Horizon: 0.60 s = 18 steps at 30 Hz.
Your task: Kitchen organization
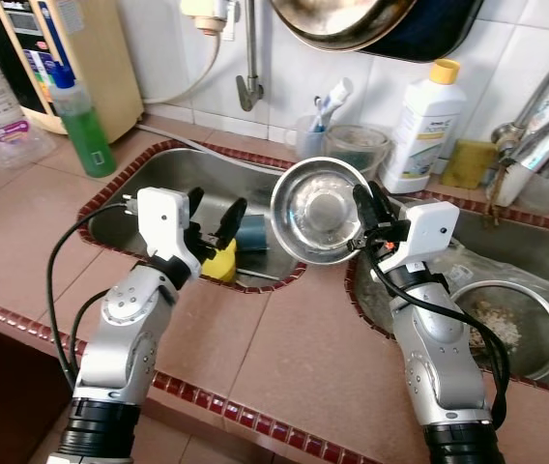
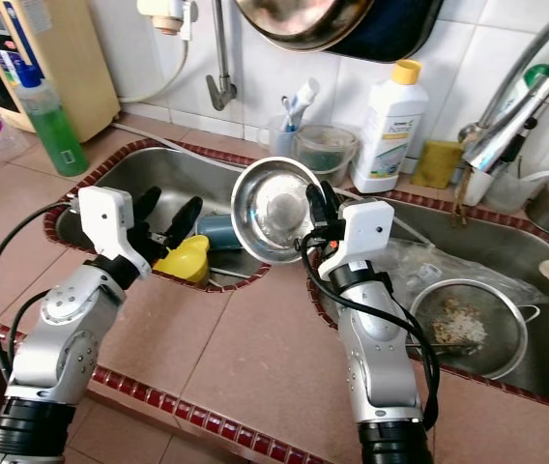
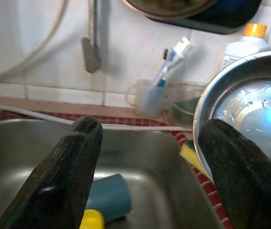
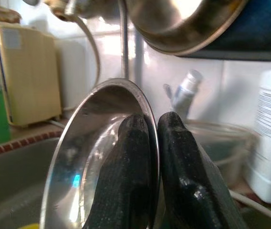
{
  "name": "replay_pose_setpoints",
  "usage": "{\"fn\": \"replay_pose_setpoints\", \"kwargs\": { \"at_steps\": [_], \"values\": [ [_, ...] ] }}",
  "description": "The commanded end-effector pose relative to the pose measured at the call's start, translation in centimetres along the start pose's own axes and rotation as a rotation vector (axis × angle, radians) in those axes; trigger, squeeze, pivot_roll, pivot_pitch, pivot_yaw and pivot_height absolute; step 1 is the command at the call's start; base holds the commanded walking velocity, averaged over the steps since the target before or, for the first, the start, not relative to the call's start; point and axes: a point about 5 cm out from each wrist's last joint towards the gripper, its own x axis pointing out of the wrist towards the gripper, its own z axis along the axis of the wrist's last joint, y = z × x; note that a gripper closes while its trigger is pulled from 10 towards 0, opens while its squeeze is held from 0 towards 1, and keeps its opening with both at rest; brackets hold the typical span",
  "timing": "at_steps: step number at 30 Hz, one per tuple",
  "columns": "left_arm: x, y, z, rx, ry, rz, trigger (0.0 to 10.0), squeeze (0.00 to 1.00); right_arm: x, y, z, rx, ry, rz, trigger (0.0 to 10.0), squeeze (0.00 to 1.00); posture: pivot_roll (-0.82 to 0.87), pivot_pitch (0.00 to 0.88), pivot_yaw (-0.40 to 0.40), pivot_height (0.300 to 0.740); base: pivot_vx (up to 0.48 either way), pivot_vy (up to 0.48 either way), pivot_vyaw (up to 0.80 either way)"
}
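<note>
Steel bowl (image 1: 321, 211) in raised right gripper (image 1: 363, 207)

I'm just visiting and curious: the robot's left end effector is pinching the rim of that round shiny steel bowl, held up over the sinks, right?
Not quite: it is the right end effector that pinches the rim of the round shiny steel bowl, as the right wrist view shows. The left end effector is open, over the left sink basin.
</note>
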Motion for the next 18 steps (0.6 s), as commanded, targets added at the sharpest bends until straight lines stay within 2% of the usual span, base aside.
{"fn": "replay_pose_setpoints", "kwargs": {
  "at_steps": [1, 10, 14, 18],
  "values": [
    [-0.28, 0.49, -0.21, 0.016, 0.013, 0.026, 10.0, 0.0, 0.11, 0.81, -0.15, 0.0, -0.006, 0.02, 10.0, 0.0, -0.1, 0.066, 0.026, 0.74, 0.0, 0.368, 0.0],
    [-0.48, 0.72, -0.07, 0.026, 0.013, 0.032, 10.0, 0.0, 0.5, 1.1, -0.21, -0.016, -0.015, 0.026, 10.0, 0.0, -0.09, 0.065, 0.024, 0.74, 0.0, 0.403, 0.0],
    [-0.51, 0.4, 0.09, 0.058, 0.004, 0.02, 10.0, 0.0, 0.56, 1.14, -0.24, -0.024, -0.017, 0.026, 10.0, 0.0, -0.09, 0.065, 0.024, 0.74, 0.0, 0.0, 0.0],
    [-0.5, 0.1, 0.06, 0.046, 0.007, 0.005, 10.0, 0.0, 0.61, 1.05, -0.56, -0.034, 0.006, 0.018, 10.0, 0.0, -0.09, 0.065, 0.024, 0.74, 0.0, 0.0, 0.0]
  ]
}}
